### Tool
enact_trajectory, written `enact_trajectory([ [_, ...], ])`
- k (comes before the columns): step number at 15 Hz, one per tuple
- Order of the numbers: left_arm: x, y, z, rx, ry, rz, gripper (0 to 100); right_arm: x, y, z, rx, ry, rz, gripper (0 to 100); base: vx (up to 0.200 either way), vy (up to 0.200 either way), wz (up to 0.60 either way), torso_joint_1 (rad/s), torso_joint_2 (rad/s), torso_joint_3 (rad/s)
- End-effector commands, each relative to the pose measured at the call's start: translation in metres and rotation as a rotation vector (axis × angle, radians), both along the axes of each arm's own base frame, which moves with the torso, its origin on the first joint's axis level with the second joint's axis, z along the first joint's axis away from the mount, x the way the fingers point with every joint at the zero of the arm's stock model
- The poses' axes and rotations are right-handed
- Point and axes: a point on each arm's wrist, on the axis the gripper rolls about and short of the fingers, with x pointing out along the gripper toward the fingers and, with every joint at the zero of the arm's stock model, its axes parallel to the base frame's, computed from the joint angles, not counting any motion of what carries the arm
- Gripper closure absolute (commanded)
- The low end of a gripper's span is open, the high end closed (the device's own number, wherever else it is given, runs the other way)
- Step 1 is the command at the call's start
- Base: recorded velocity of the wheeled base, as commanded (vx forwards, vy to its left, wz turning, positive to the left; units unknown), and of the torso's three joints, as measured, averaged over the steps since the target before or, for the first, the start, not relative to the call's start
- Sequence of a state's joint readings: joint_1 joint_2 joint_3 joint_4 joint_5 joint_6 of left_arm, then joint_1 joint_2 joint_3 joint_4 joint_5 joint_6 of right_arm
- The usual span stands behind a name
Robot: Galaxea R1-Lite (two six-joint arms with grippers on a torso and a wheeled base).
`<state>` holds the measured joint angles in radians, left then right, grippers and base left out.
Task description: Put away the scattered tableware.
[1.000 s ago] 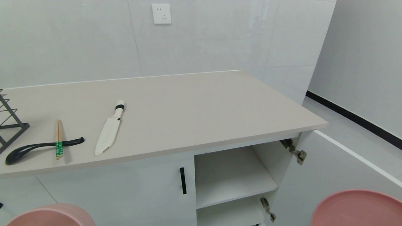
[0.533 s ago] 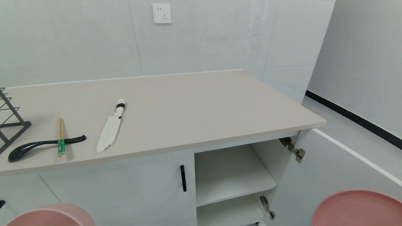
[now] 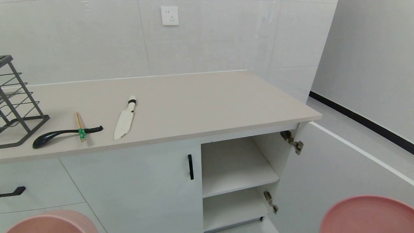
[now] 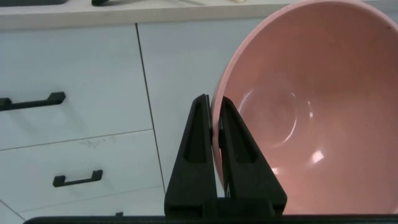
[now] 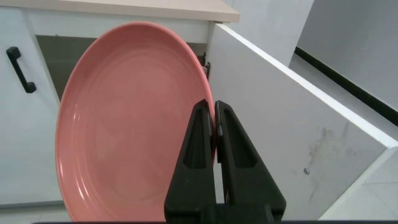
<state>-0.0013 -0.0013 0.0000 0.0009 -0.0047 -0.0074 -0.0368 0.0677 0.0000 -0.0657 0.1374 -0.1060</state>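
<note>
The left fingers are pinched tight on the rim of a pink bowl, one inside the wall and one outside. The bowl hangs off to one side of them, its hollow turned back toward the wrist. Straight ahead of these fingers is a closed cupboard door, with closed drawer fronts to its left.

Higher up and farther off, the desk carries a wire rack. Next comes a black spoon with chopsticks lying across its handle, and then a pale knife. None of these is held.

The open cupboard is what matters for the next move. Its upper shelf lies ahead of the left fingers and well off to their right. For the right fingers it lies ahead and to the left, and these are probably the nearer pair.

The right fingers are closed on the rim of a pink plate, which is held tilted on edge. The open cupboard door stands just beside the plate on its outer side. Judging by the shelf gap, the plate would need to be levelled before it slides in. It should also be kept clear of the door and its hinges.
</note>
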Motion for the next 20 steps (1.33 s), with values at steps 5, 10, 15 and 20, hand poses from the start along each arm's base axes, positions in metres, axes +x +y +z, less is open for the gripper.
enact_trajectory([
  [5, 0.0001, 0.0, 0.0001, 0.0, 0.0, 0.001, 100, 0.0001, 0.0, 0.0, 0.0, 0.001, 0.002, 100, 0.0, 0.0, 0.0, -0.08, 0.28, 0.193],
  [10, 0.0001, 0.0, 0.0001, -0.002, 0.0, 0.001, 100, 0.0001, 0.0, 0.0, 0.0, 0.001, 0.002, 100, 0.0, 0.0, 0.0, -0.014, 0.22, 0.186],
  [15, 0.0001, 0.0, 0.0001, -0.002, 0.0, 0.001, 100, 0.0001, -0.0001, 0.0, -0.006, 0.001, -0.002, 100, 0.0, 0.0, 0.0, -0.003, 0.03, 0.031],
  [20, 0.0001, 0.0, 0.0001, -0.002, 0.0, 0.003, 100, 0.0001, -0.0001, 0.0, 0.0, 0.001, -0.002, 100, 0.0, 0.0, 0.0, -0.223, 0.1, -0.118],
])
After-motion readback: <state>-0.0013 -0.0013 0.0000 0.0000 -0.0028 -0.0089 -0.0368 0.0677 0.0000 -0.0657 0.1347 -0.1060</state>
